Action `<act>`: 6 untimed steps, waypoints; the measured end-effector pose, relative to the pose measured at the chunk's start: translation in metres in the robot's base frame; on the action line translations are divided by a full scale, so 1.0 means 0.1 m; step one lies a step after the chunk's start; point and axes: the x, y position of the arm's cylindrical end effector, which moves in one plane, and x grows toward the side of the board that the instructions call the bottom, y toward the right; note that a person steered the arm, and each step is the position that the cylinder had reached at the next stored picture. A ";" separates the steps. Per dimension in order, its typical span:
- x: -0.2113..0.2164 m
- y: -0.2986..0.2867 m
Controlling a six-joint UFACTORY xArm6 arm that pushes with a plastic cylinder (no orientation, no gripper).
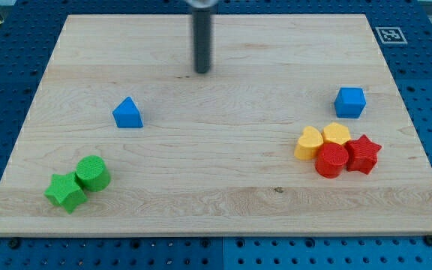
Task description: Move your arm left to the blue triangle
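The blue triangle (127, 113) lies on the wooden board (216, 217) at the view's left of centre. My tip (202, 71) is the lower end of a dark rod coming down from the view's top centre. It stands above and to the right of the blue triangle, well apart from it and touching no block.
A blue cube (349, 102) sits at the view's right. Below it cluster a yellow heart (308, 142), a yellow block (337, 134), a red cylinder (331, 160) and a red star (363, 154). A green cylinder (92, 172) and green star (65, 192) sit at bottom left.
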 end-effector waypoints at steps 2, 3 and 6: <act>0.12 -1.91; 0.52 -2.00; 0.93 -1.27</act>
